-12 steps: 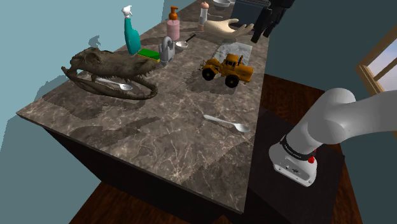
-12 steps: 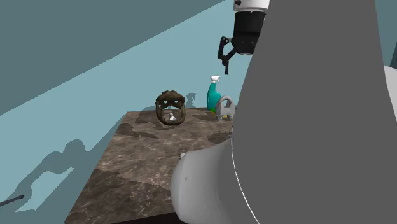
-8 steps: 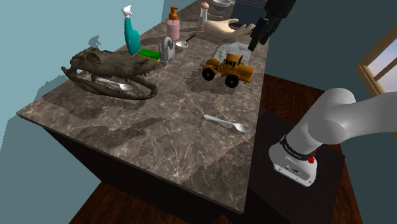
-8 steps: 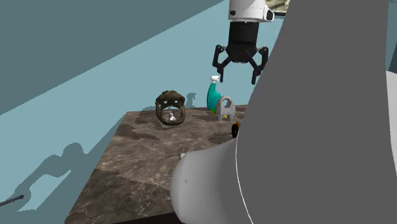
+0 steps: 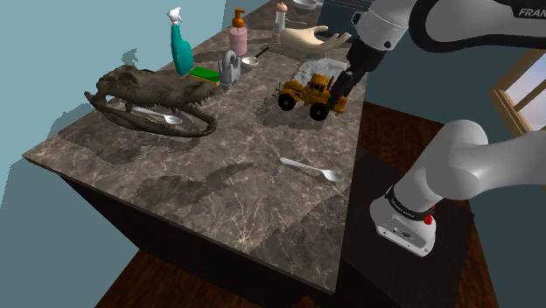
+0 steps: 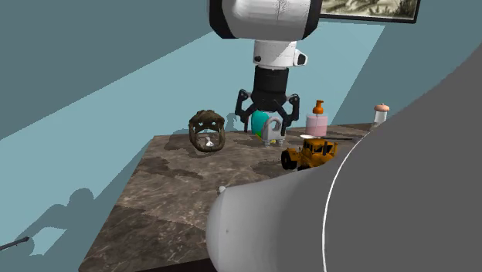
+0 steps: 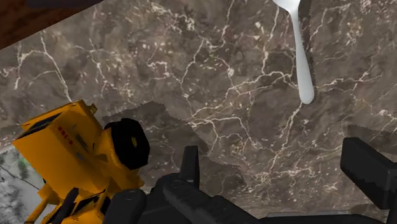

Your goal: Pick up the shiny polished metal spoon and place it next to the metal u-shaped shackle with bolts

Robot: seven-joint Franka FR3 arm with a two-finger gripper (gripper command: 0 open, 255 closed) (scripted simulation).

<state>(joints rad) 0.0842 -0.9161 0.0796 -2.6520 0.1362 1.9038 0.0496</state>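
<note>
Hovering beside the yellow toy truck (image 5: 313,94), my pincer (image 5: 343,92) hangs above the stone-patterned table (image 5: 219,175) with its fingers spread wide and nothing between them. The spoon (image 5: 311,169) I take to be mine lies flat and pale near the table's edge closest to my stand, well apart from the truck. Through the wrist camera it sits ahead of my fingers, handle towards me. A second spoon (image 5: 159,115) lies inside the jaws of a dark skull (image 5: 153,98), so I should check which one is meant before committing.

To do this well, I would travel over to the handle, turn my wrist so the fingers straddle it crosswise, and come straight down, since a flat thin handle gives little to bite on. The truck's wheel (image 7: 130,143) is close to one finger (image 7: 189,162), so I should steer away from it.

The grey shackle (image 5: 228,68) stands far off by the spray bottle (image 5: 180,44).

As for writing, the letters FRAN show on my arm (image 5: 525,12) at the shoulder view's edge; I can read no bottle labels.
</note>
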